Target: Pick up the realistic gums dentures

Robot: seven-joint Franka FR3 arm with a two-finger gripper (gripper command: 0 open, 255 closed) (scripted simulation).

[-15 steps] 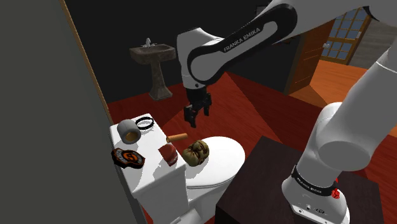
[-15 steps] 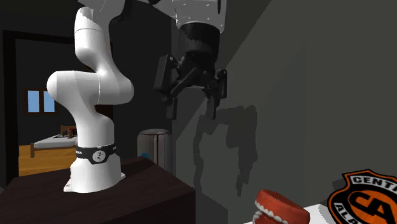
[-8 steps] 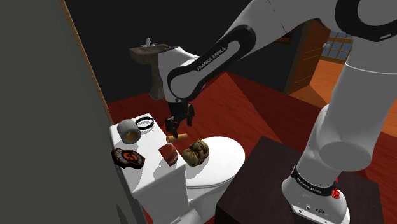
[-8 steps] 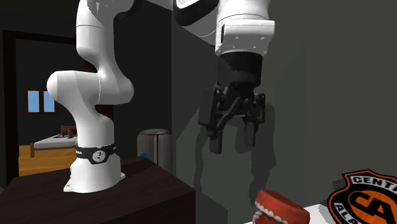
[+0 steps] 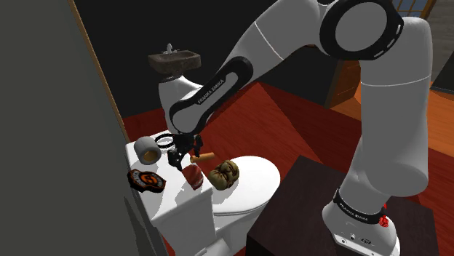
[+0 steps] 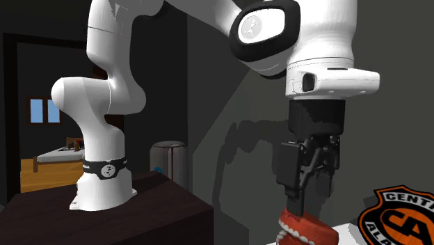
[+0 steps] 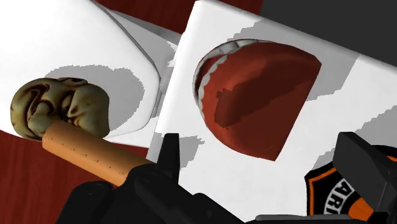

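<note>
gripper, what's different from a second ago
The gripper came down and toward the shoulder view's left, ending just over the dentures on the tank. Its fingers are open, as before, and nothing is grasped. The dentures, badge, cup and brown ball have not moved.

Over the last second we watched the tool (image 5: 182, 157) drop from high above the toilet tank (image 5: 173, 198) to just over the dentures (image 5: 193, 174), the arm stretching further out.
</note>
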